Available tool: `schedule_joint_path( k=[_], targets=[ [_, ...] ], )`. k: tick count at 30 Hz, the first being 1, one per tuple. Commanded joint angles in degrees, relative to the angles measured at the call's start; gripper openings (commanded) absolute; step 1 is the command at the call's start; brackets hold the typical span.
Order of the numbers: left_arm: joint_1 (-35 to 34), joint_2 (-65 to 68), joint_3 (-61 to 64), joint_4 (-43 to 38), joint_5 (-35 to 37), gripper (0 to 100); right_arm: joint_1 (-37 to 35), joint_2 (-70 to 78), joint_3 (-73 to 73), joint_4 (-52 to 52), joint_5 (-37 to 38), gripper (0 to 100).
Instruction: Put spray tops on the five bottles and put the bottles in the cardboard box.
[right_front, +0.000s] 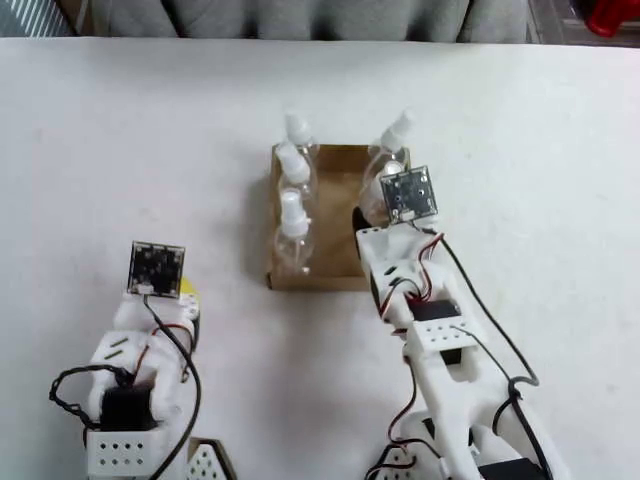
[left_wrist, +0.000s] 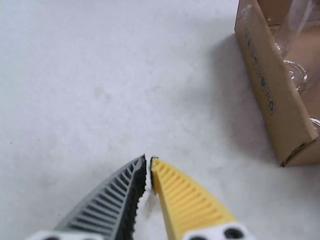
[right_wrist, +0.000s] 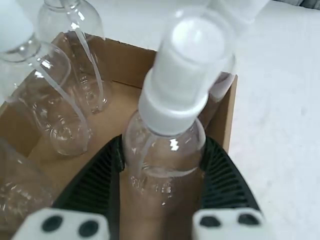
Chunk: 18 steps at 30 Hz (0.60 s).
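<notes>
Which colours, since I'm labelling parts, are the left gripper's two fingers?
Left gripper: one finger dark grey, the other yellow; clearest in the left wrist view.

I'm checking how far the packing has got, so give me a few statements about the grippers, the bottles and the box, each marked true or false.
1. The right gripper is shut on a bottle that has a spray top fitted. True.
2. The left gripper holds a spray top. False: it is shut and empty, over bare table.
3. Three topped bottles stand in a row in the cardboard box. True.
4. The held bottle is out on the table, far from the box. False: it is inside the box, near a side wall.
</notes>
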Motion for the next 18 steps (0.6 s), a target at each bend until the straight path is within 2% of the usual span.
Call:
schedule_joint_path(
  k=[1, 4, 9, 18],
  targets=[
    [-0.84, -0.84, 0.0, 0.09, -0.7, 3, -0.66, 0.4, -0.09, 0.04, 0.79, 1.9],
    [-0.75, -0.84, 0.0, 0.09, -0.7, 3, -0.75, 0.57, -0.09, 0.22, 0.79, 2.6],
    [-0.57, -0.84, 0.0, -0.18, -0.7, 3, -0.57, 0.66, -2.02, 4.18, 0.79, 10.4],
    [-0.57, -0.84, 0.0, 0.09, -4.84, 3, -0.75, 0.48, -3.25, 6.11, 0.79, 11.3]
  ],
)
